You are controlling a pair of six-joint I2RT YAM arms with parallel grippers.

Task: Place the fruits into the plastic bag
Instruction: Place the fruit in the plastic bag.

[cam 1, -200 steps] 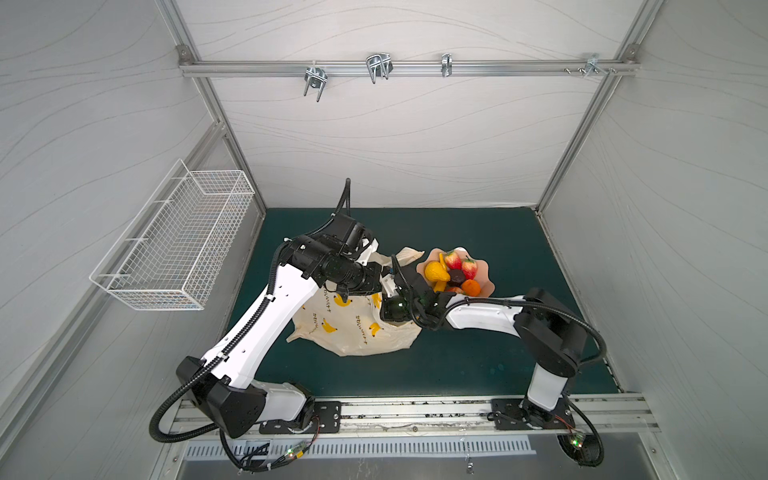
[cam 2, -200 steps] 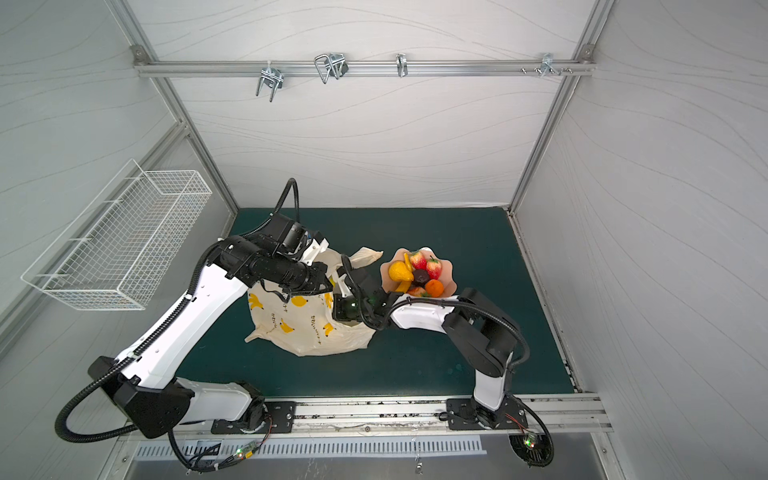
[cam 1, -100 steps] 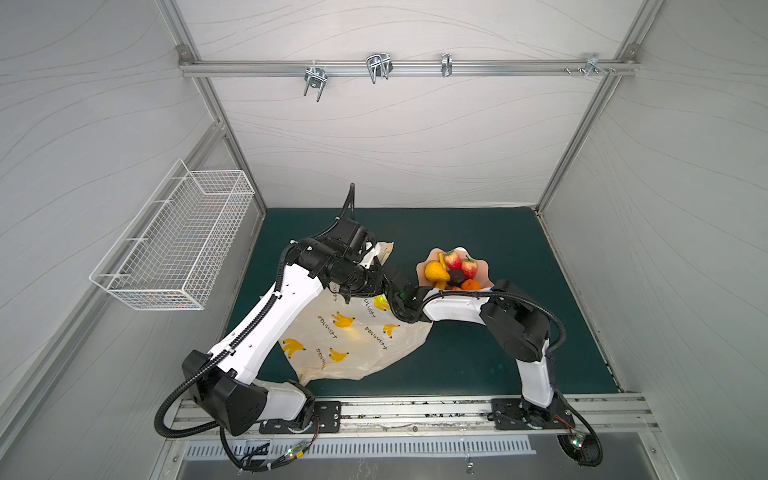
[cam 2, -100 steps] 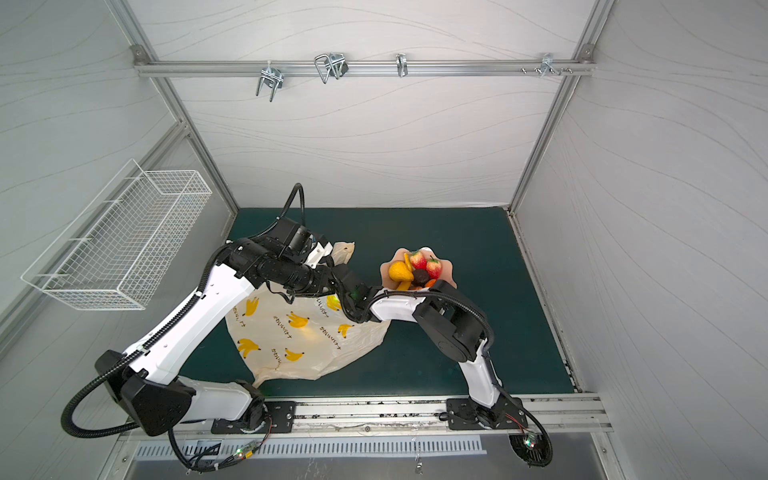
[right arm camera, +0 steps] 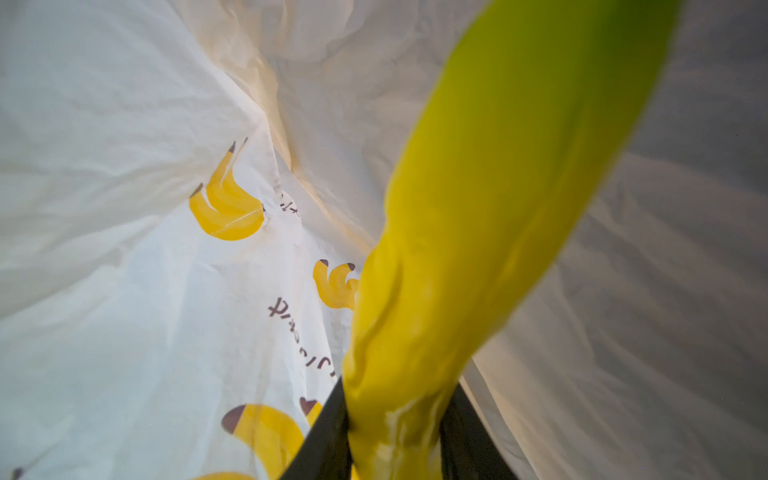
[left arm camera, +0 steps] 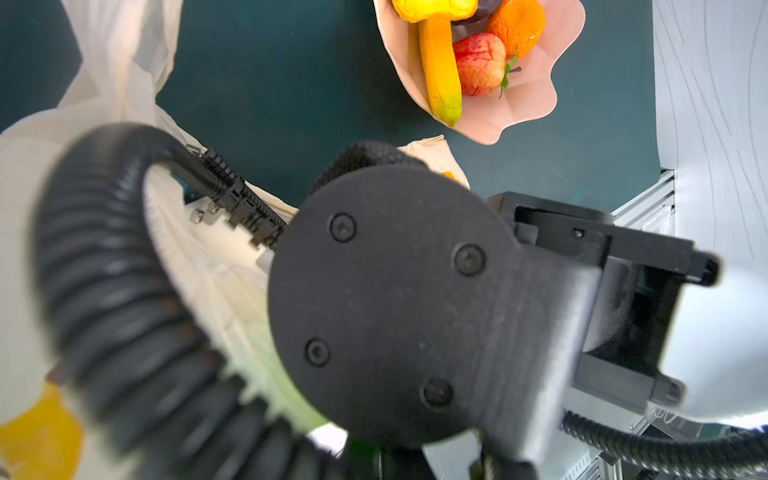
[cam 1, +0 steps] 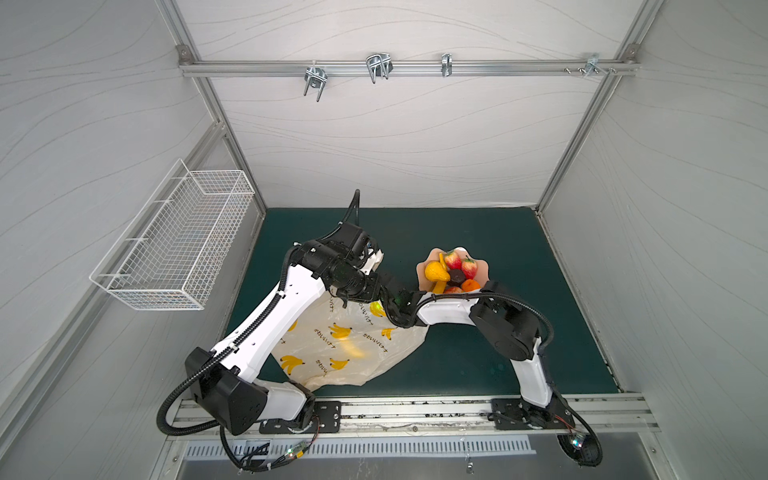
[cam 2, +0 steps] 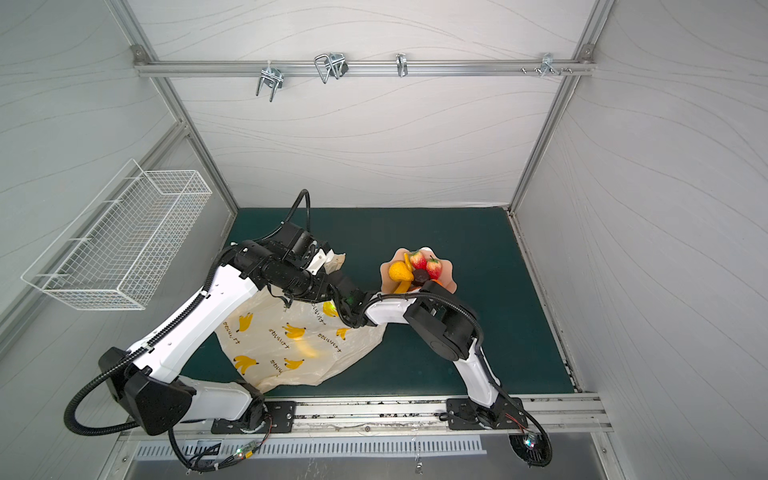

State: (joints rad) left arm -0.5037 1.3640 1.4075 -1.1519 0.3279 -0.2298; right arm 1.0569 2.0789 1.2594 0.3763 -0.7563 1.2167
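Fruits are the cargo, and one is already at the bag. From the left: the white wire basket [cam 1: 174, 249] on the side wall is out of play. The left gripper [cam 2: 330, 259], clamped tight on the top edge of the plastic bag [cam 1: 374, 357] as far as I can judge, holds its mouth up off the green mat [cam 1: 478, 232]. Inside that mouth the right gripper [right arm camera: 395, 428] pinches one end of a yellow-green banana [right arm camera: 478, 208], whose long axis runs straight away from the jaws and deeper into the bag, so letting go should drop it there. Further right, close beside the right arm, the pink dish [left arm camera: 536, 91] holds a lemon-like fruit [cam 1: 435, 272], three red fruits, a dark round piece [cam 1: 457, 275], an orange [cam 1: 471, 285] and a second banana [left arm camera: 440, 75]. The left wrist is close beside the right wrist and loose plastic surrounds the jaws, so pulling out could snag.
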